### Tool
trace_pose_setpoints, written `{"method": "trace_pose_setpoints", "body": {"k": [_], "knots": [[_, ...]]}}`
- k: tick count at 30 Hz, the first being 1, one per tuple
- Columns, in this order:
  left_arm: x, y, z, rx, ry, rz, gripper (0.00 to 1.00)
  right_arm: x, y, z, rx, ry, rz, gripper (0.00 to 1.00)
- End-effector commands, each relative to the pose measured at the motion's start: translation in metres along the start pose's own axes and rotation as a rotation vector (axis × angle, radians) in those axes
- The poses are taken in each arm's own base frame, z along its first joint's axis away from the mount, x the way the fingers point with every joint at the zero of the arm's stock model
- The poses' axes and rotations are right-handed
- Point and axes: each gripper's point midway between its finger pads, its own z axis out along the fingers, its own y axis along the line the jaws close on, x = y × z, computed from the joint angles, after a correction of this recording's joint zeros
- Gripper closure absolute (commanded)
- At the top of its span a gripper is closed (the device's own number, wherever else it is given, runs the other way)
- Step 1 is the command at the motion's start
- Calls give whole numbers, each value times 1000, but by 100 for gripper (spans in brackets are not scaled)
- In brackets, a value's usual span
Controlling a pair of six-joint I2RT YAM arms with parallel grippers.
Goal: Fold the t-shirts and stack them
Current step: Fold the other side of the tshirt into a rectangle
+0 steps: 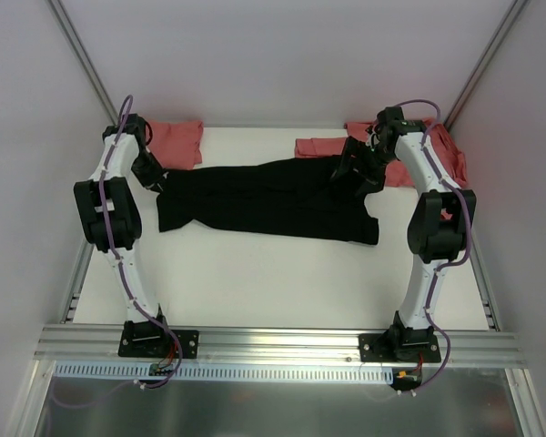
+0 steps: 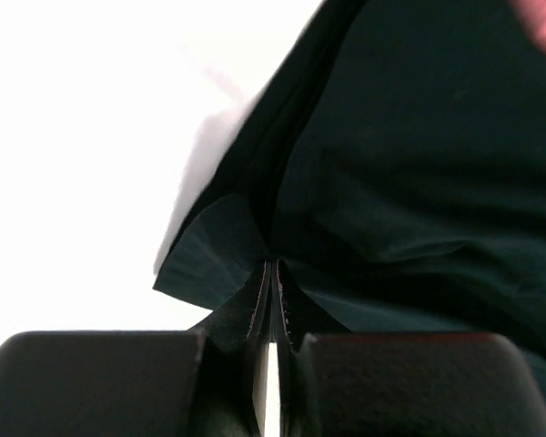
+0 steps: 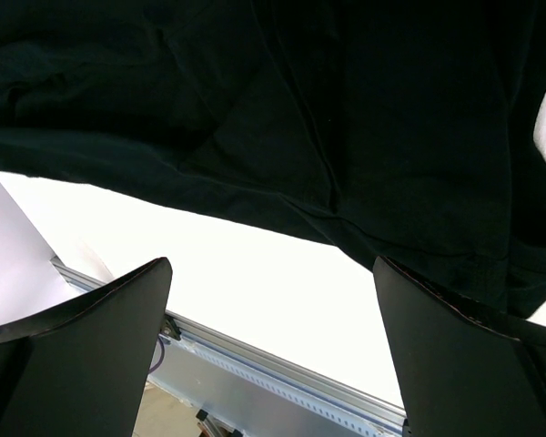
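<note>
The large black t-shirt (image 1: 273, 200) lies stretched sideways across the middle of the white table (image 1: 255, 282), partly folded lengthwise. My left gripper (image 1: 156, 179) is at its left end. In the left wrist view it (image 2: 271, 278) is shut on a pinched edge of the black cloth (image 2: 409, 164). My right gripper (image 1: 357, 173) hovers over the shirt's right part. In the right wrist view it (image 3: 273, 269) is wide open and empty, with the black cloth (image 3: 282, 109) just past its fingertips. The starburst mark is hidden.
Salmon-red t-shirts lie at the back: one at the back left (image 1: 177, 143), and more at the back right (image 1: 317, 147) (image 1: 448, 150), partly under the right arm. White walls close in the sides. A metal rail (image 1: 273, 341) runs along the near edge.
</note>
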Motion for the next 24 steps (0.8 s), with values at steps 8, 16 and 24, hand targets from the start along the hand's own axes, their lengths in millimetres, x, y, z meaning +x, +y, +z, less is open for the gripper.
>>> {"method": "trace_pose_setpoints", "body": {"k": [8, 16, 24], "knots": [[-11, -3, 17, -20, 35, 13, 1, 12, 11, -21, -29, -16, -35, 0], [1, -14, -16, 82, -18, 25, 1, 19, 12, -5, -15, 12, -63, 1], [30, -38, -72, 186, -79, 127, 1, 34, 8, 36, 14, 104, -70, 18]]}}
